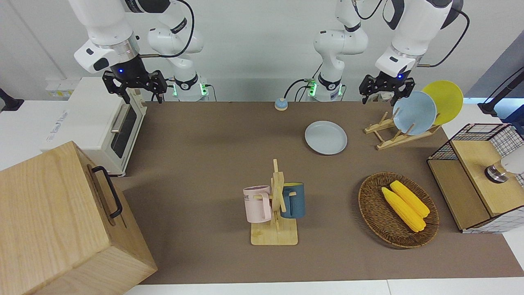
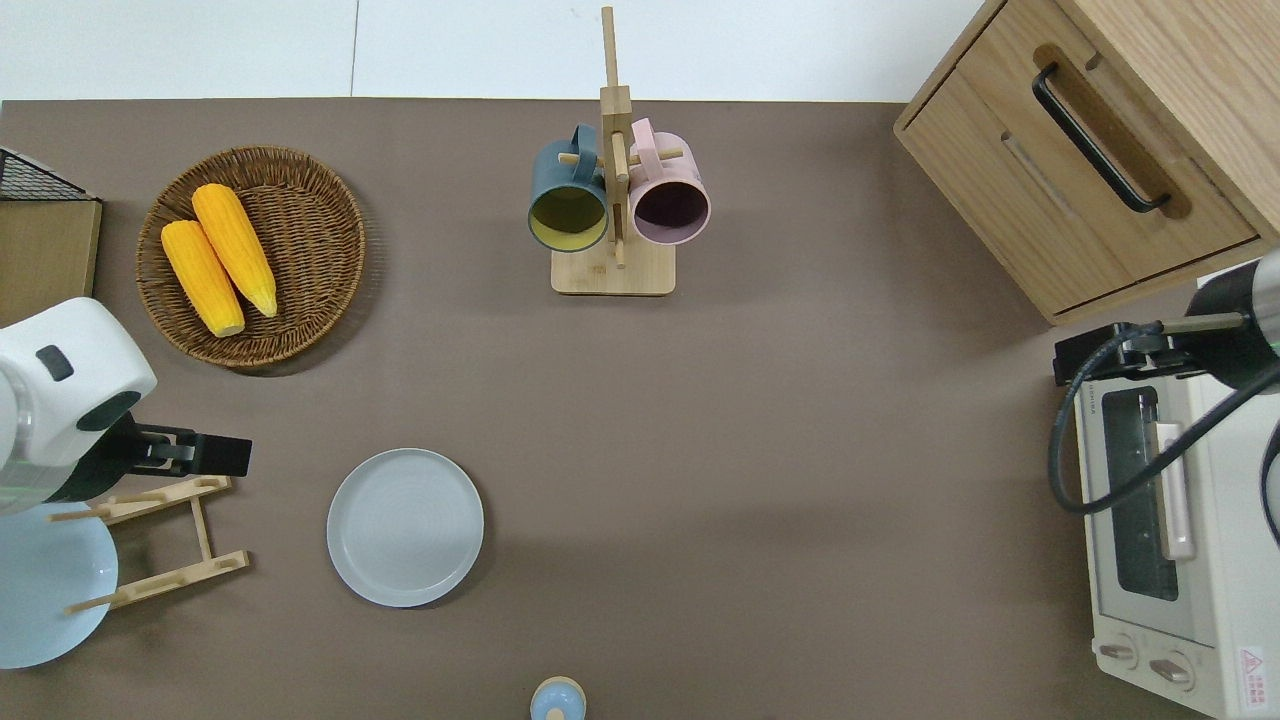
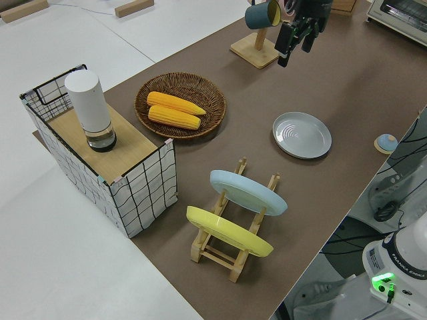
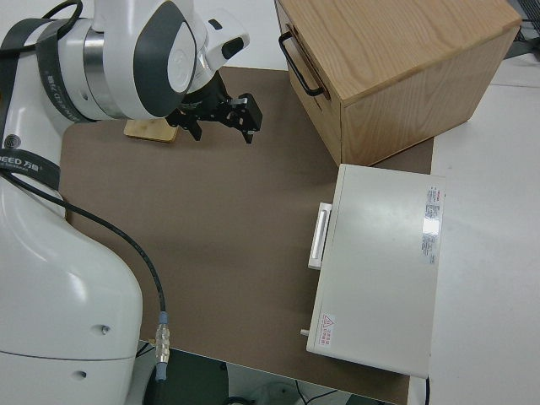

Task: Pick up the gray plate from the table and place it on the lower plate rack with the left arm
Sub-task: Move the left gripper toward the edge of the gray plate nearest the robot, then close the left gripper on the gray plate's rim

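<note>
Brown table (image 2: 800,450) bearing gray plate (image 2: 405,527), basket (image 2: 320,230)

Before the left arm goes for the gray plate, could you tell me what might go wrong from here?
1. The gray plate lies flat on the table, so the left claw may struggle to get under its shallow rim and could push it along instead.
2. The lower plate rack already holds a light blue plate and a yellow plate; slotting the gray one in might knock them.
3. The rack looks light and may shift on contact.
</note>
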